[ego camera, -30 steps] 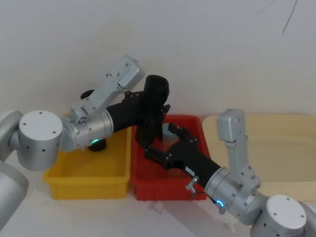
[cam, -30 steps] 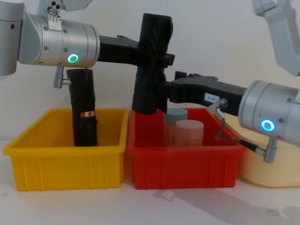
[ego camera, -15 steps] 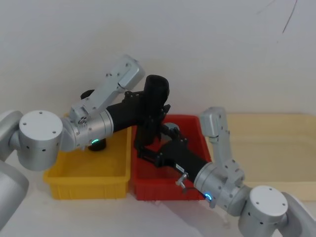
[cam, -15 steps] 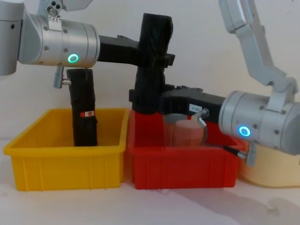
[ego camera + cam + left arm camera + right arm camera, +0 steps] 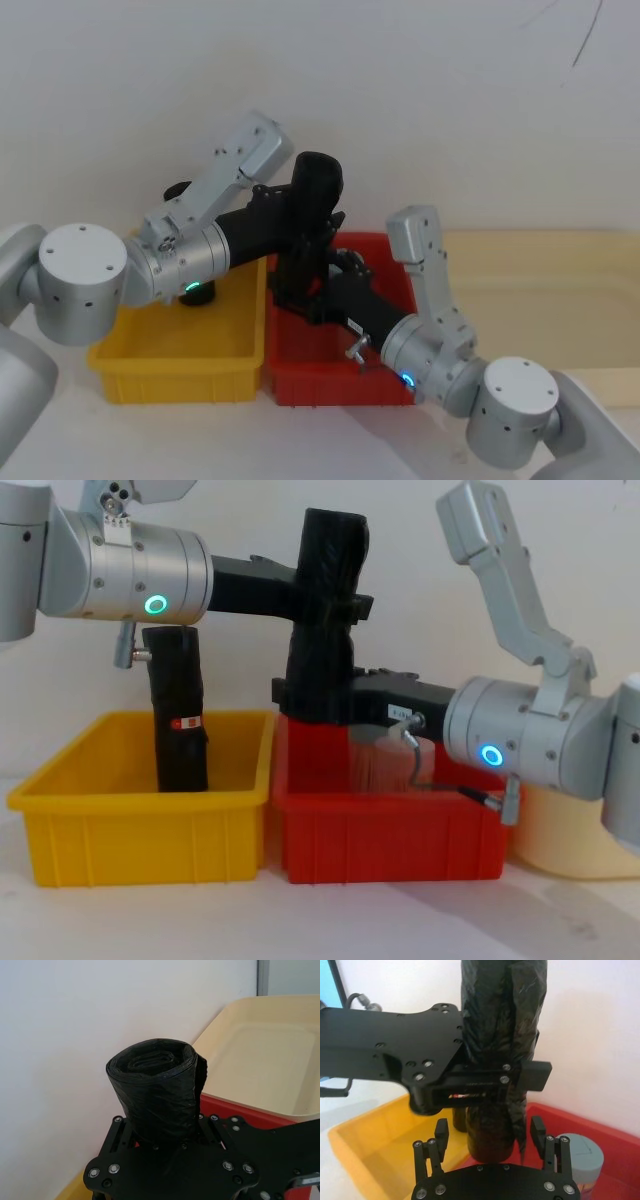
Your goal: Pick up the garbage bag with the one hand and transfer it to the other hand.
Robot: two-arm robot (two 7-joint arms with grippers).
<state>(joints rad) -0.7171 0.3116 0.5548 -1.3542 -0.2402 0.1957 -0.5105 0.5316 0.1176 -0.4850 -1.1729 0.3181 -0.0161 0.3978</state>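
Observation:
The garbage bag (image 5: 316, 190) (image 5: 330, 560) is a tall black crinkled roll held upright in the air above the seam between the yellow and red bins. My left gripper (image 5: 303, 228) (image 5: 330, 605), on the green-lit wrist, is shut on it at mid-height. My right gripper (image 5: 298, 298) (image 5: 308, 695), on the blue-lit wrist, reaches in from the right just below it. In the right wrist view the right gripper (image 5: 490, 1132) is open, one finger on each side of the garbage bag's (image 5: 502, 1010) lower end, with small gaps.
A second black roll (image 5: 178, 710) with a red sticker stands in the yellow bin (image 5: 140, 830). The red bin (image 5: 390, 830) beside it holds a pinkish cylinder (image 5: 385, 770) and a grey-blue lidded one (image 5: 580, 1152). A cream tray (image 5: 540, 290) lies to the right.
My right arm has swung left and forward, bringing its open fingers around the bottom of the held roll. The left arm and the roll have not moved.

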